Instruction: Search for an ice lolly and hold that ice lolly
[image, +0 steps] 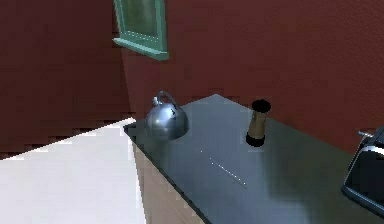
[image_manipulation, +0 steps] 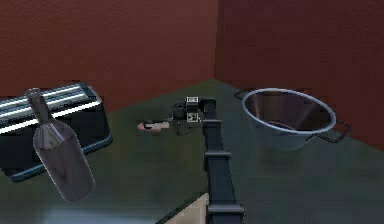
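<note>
Whether the fingers (image_manipulation: 166, 125) hold anything cannot be told. A small pinkish thing (image_manipulation: 150, 127), perhaps the ice lolly, shows at their tips against the dark surface (image_manipulation: 270, 180), between the toaster (image_manipulation: 60, 115) and the metal bowl (image_manipulation: 290, 115). It is probably light, slick and brittle, and best gripped by its stick.

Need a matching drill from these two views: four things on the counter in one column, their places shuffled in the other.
Things
1. kettle
2. toaster
3. metal bowl
4. small pink thing

Places
A. arm side view's right, near the room's corner
B. just left of the gripper, arm side view
C. corner of the counter, below the window, forward view
D. arm side view's left, behind a bottle

Pairs: 1-C, 2-D, 3-A, 4-B
</note>
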